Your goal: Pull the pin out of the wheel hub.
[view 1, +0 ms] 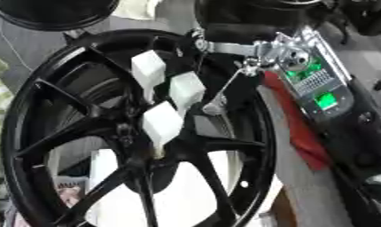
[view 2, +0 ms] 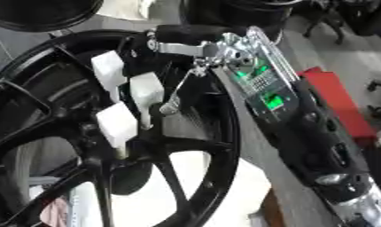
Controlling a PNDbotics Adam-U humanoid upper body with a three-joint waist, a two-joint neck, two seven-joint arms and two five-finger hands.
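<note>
Over the black wheel hub (view 1: 108, 133), the right hand (view 1: 224, 44) reaches in from the upper right, its fingers open.

second wheel: a black round rim (view 1: 50, 15) at the top left corner of the view, only partly in view
red object: a red flat piece (view 2: 342, 104) at the right, on the grey floor (view 2: 341, 53)
white sheet: a pale surface (view 1: 190, 195) showing between the spokes, low in the view
printed paper: a small patterned scrap (view 1: 68, 189) near the bottom left corner
</note>
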